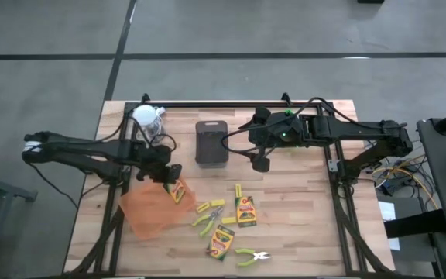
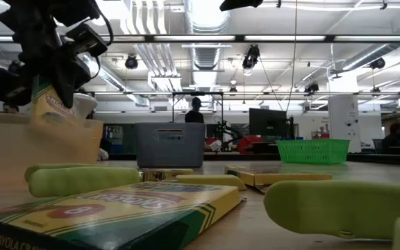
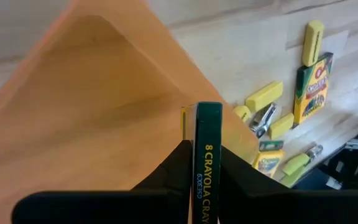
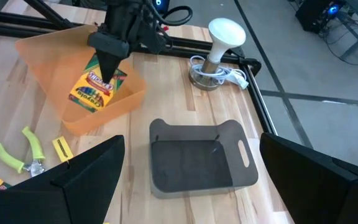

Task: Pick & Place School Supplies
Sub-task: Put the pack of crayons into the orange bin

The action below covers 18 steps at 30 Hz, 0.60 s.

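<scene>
My left gripper (image 1: 173, 173) is over the orange tray (image 1: 147, 211) at the table's left and is shut on a yellow-green crayon box (image 1: 178, 190). The right wrist view shows that box (image 4: 96, 87) tilted inside the tray (image 4: 55, 46). My right gripper (image 1: 260, 163) hangs open beside the black tray (image 1: 211, 143), touching nothing. Two more crayon boxes (image 1: 245, 211) (image 1: 221, 242), yellow sticks (image 1: 205, 207) (image 1: 238, 190) and lime-handled tools (image 1: 207, 221) (image 1: 250, 256) lie flat on the wood. My left gripper pinches the crayon box between its two fingers (image 3: 173, 171), one on each broad face, with the narrow green side (image 3: 208, 155) showing between them. The fingers come from above, pointing down, onto the box's upper end (image 4: 107, 73). The box hangs tilted inside the orange tray; whether its lower end touches the floor cannot be told.
A white-topped metal object (image 1: 147, 118) with a coiled cord stands at the far left corner. A green basket (image 2: 312, 151) shows in the low view, on the far part of the table. Bare wood lies to the right of the supplies. A metal frame rail (image 1: 231, 105) runs along the table's far edge.
</scene>
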Tool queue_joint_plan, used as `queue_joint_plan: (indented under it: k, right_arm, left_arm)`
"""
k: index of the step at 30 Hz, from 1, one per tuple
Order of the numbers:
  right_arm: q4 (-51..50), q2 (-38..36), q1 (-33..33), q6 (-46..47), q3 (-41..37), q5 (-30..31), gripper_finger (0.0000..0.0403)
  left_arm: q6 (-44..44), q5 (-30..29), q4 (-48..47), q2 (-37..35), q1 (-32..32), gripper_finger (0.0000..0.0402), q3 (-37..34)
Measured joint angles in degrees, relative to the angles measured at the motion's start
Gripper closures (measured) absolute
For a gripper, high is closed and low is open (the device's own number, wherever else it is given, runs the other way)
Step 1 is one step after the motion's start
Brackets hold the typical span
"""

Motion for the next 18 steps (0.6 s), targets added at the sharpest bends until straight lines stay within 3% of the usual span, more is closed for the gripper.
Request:
queue_joint_plan:
  k: [18]
  right_arm:
    - [0.0, 0.0, 0.0, 0.83, 0.0, -0.03, 0.0032]
  left_arm:
    - [-0.71, -0.16, 0.19, 0.02, 0.0, 0.0351, -0.24]
